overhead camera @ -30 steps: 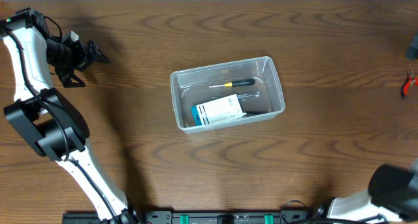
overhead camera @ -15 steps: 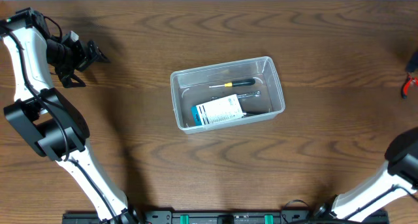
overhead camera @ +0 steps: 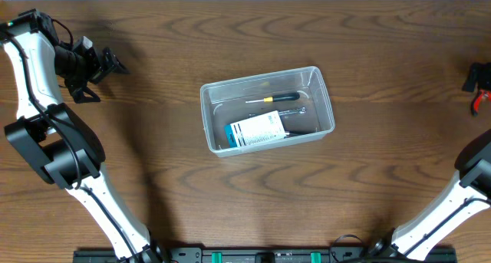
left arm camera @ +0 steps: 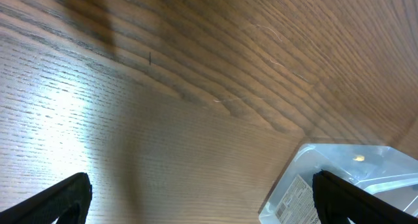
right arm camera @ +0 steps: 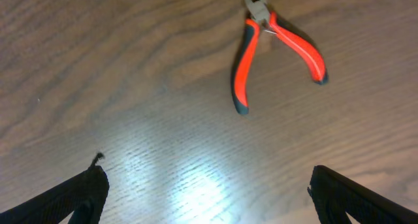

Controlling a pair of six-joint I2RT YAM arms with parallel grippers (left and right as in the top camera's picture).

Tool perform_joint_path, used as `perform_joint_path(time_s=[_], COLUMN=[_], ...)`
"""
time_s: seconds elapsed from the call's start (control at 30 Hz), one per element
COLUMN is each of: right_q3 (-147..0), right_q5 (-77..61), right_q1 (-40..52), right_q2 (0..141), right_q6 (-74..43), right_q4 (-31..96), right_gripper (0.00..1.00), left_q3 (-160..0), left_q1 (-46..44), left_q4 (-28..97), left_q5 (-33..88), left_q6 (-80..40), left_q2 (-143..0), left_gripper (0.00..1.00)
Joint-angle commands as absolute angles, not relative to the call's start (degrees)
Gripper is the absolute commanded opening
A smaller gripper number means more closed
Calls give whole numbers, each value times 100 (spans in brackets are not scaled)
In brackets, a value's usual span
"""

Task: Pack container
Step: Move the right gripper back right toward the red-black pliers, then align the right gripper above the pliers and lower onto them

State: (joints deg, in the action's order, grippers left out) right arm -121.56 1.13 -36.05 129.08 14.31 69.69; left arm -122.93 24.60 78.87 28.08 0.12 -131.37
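Note:
The clear plastic container (overhead camera: pixel 323 119) sits mid-table, holding a white and blue box (overhead camera: pixel 256 129), a yellow-and-black screwdriver (overhead camera: pixel 278 98) and a dark tool. Its corner shows in the left wrist view (left arm camera: pixel 307 160). My left gripper (overhead camera: pixel 110 65) is open and empty at the far left, well away from the container; its fingers frame bare wood (left arm camera: pixel 199 198). Red-handled pliers (right arm camera: pixel 277 44) lie on the table at the right edge (overhead camera: pixel 481 100). My right gripper (right arm camera: pixel 206 191) is open and empty, a short way from the pliers, at the right edge overhead (overhead camera: pixel 476 77).
The wooden table (overhead camera: pixel 245 194) stretches bare around the container. The left arm's links (overhead camera: pixel 54 140) stand along the left side and the right arm's base (overhead camera: pixel 468 179) rises at the lower right.
My right arm has swung up along the right edge, and its gripper now sits beside the red pliers. The left arm has not moved.

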Motion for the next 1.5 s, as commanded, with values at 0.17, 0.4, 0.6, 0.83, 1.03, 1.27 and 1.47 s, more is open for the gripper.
perform_joint_path(time_s=[0.17, 0.4, 0.6, 0.83, 1.03, 1.27, 1.47], right_q3=[-13384, -14217, -14258, -14258, -14254, -14254, -14234], right_q5=[-143, -237, -316, -342, -305, -298, -283], right_q1=[-3787, -3948, -4051, -3942, -3850, -3844, -3844], right_q2=[14151, 14560, 14604, 14730, 14792, 14827, 14827], right_q6=[937, 1090, 1164, 1243, 864, 405, 193], right_q4=[7640, 7570, 7271, 7116, 7111, 7153, 7166], right_gripper=[99, 99, 99, 99, 99, 99, 99], left_q3=[-12403, -12403, -12403, -12403, -12403, -12403, -12403], left_q1=[2484, 2484, 2484, 2484, 2484, 2484, 2484], left_q4=[7898, 7898, 7898, 7898, 7898, 7898, 7898], left_q5=[2777, 2777, 2777, 2777, 2777, 2777, 2777], left_q6=[10, 10, 10, 10, 10, 10, 10], left_q2=[-12986, -12986, -12986, -12986, -12986, -12986, -12986], left_gripper=[98, 98, 98, 98, 98, 98, 98])
